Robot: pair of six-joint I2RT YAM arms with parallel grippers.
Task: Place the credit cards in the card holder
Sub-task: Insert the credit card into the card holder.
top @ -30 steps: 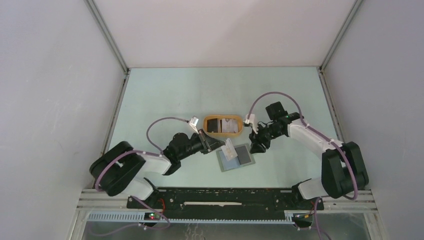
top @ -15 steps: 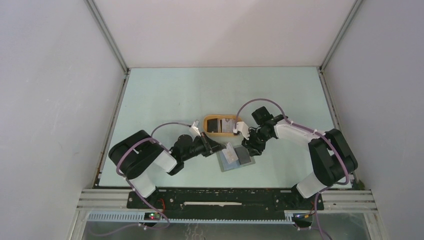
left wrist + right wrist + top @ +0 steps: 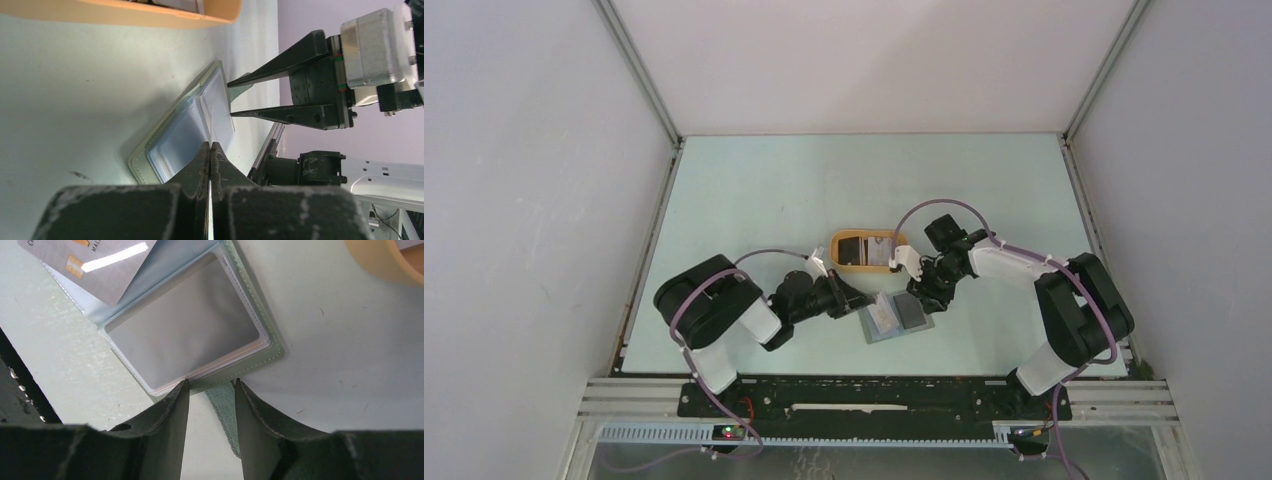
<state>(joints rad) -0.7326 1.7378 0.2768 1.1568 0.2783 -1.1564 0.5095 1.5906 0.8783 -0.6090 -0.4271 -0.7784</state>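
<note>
Lying opened flat near the middle of a pale green table (image 3: 754, 200), the card holder (image 3: 902, 322) sits between two arms inside a booth of plain white panels (image 3: 874, 60) edged with aluminium rails (image 3: 639, 75). Just beyond it is an orange oval tray (image 3: 833, 250) holding a dark card (image 3: 852, 250) and a pale card (image 3: 882, 250). The left gripper (image 3: 861, 299) points at the holder from the left, with a silver-grey card (image 3: 882, 309) tilted over the holder's left half; the right gripper (image 3: 914, 298) is at its far right edge.

From the left wrist, the fingers (image 3: 197, 165) are pressed together, with only the card's thin white edge showing in the seam between them; the card runs forward to the holder's clear pockets, though whether its front edge has entered one cannot be told. Beyond it, the right gripper's two dark fingers stand apart, tips down at the holder's far side; the tray's orange wall crosses the top of the view.

From the right wrist, the fingers (image 3: 170, 410) are partway apart at the holder's stitched rim; the snap tab (image 3: 220, 410) lies in the gap between them, and whether the pads touch it cannot be told. A clear pocket fills the view's middle; the silver-grey card, with its chip and lettering, overlaps the holder's other half at the upper left.
</note>
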